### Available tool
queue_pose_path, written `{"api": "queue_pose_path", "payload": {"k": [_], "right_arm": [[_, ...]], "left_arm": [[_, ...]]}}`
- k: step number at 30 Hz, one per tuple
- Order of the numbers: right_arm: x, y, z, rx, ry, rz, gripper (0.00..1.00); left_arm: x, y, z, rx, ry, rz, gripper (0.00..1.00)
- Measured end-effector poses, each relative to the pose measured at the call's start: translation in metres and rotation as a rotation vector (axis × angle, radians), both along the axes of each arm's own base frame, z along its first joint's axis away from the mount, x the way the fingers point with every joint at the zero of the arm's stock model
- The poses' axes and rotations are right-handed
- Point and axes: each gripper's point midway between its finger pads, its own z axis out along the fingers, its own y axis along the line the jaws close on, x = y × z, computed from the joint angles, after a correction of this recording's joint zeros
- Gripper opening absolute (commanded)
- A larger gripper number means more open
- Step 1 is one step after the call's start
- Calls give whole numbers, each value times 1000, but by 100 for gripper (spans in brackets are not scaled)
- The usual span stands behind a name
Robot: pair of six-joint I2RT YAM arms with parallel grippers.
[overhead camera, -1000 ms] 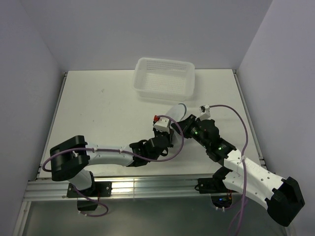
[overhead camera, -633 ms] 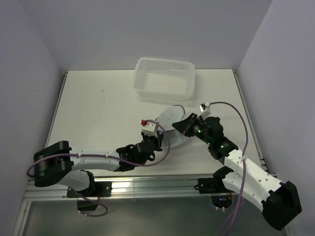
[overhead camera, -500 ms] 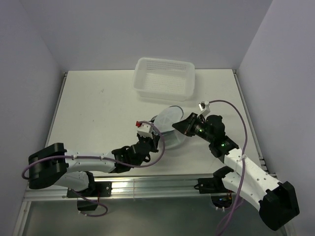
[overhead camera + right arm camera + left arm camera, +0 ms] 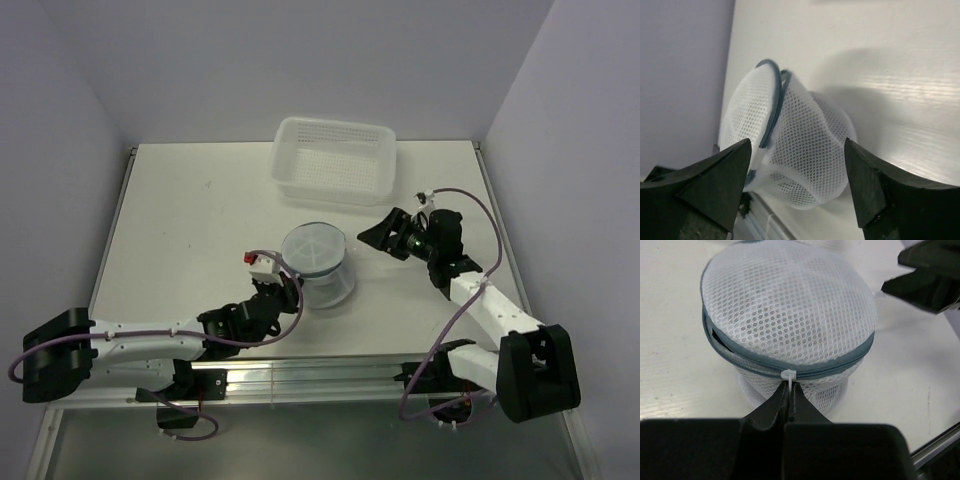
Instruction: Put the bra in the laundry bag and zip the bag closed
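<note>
The laundry bag, a round white mesh pod with a dark zipper rim, stands on the table in the middle. My left gripper is shut on the small white zipper pull at the bag's near side. The zipper looks closed to the right of the pull, and a slit gapes at the rim's left. My right gripper hangs open just right of the bag without touching it; its fingers frame the bag. The bra is hidden from view.
A white perforated plastic basket stands at the back of the table, behind the bag. The table's near edge with its metal rail runs beneath my left arm. Purple walls close in on both sides.
My right gripper has let go of the bag, opened and drawn back to the right. My left gripper, still shut on the pull, has drawn back toward the near left, and the bag has shifted left with it.
</note>
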Motion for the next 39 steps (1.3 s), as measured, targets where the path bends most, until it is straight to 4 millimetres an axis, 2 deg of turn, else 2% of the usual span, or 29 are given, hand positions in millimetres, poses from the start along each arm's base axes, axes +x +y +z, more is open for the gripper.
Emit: {"api": "queue_pose_path", "payload": {"k": [2,4,8,11,15,19,23,24,25,27,28,29,34,39], "right_arm": [[4,-6,4,-22,-21,-49,85],[-2,-5,14,-27,-56,-75,85],[-38,15,39,27,-152,-67,81],[-64,33,36,82,-135,-30,76],[-75,44,13,89,-43,-52,70],[-70,46,2,87,4,-93,65],[-64,51,-10,71,50,-101,53],[-64,54,-14,65,60,-96,46],[-65,56,-16,59,68,-93,29],[-65,60,-15,63,73,-86,15],[-65,61,-14,68,73,-87,4],[-65,61,-14,66,67,-87,0],[-57,55,-2,60,34,-96,0],[-25,20,15,40,-17,-162,0]], "left_arm": [[-3,-3,-6,36,5,3,0],[-6,-14,-11,70,16,-9,0],[-3,-38,-12,84,28,-14,0],[-1,-54,-7,76,25,-20,0],[-3,-63,-1,59,21,-32,0],[-9,-67,0,52,21,-48,0],[-13,-70,1,45,20,-61,0],[-13,-70,1,45,20,-64,0],[-14,-71,1,45,21,-67,0],[-14,-71,1,45,22,-70,0],[-15,-71,1,45,22,-73,0],[-15,-72,1,46,21,-76,0],[-16,-68,-5,56,19,-79,0],[-13,-49,-10,65,17,-58,0]]}}
